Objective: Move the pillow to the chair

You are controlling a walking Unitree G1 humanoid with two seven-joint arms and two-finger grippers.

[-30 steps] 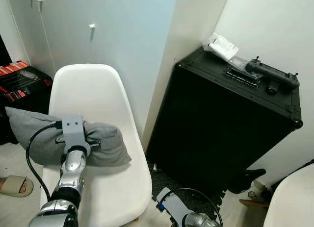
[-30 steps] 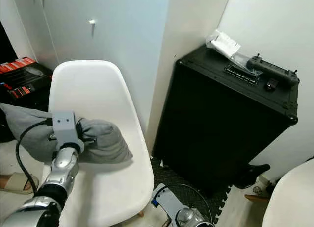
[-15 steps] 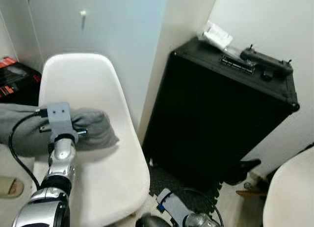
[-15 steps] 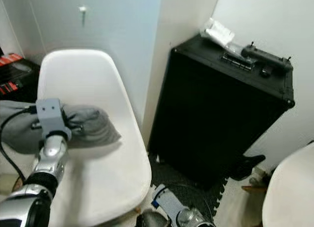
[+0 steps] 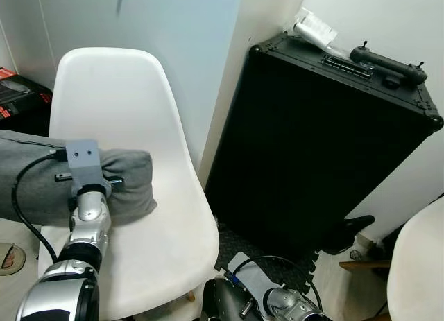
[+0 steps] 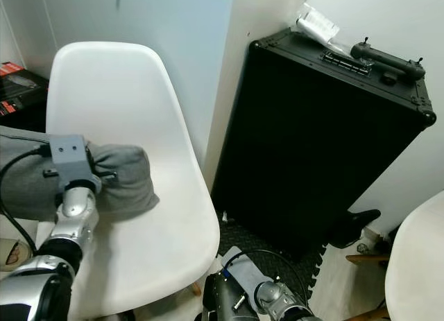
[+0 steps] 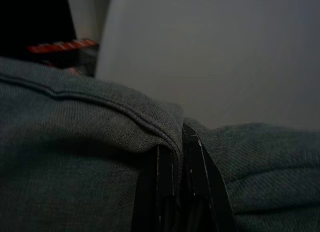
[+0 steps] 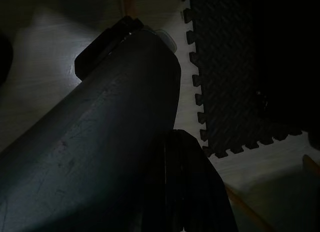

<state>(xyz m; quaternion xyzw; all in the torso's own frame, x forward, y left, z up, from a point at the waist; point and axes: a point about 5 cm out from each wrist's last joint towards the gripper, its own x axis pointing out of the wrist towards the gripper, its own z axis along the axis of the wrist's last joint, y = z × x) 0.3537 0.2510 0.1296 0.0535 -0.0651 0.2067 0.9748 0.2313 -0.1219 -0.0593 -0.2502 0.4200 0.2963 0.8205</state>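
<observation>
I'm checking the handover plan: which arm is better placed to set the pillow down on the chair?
Left. The left gripper is shut on the grey pillow, holding it over the white chair seat. The right gripper hangs low near the floor.

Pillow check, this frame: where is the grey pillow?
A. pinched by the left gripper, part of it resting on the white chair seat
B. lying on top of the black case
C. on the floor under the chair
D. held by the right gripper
A: the left gripper is closed on a fold of the grey pillow, whose end lies on the white chair seat.
</observation>
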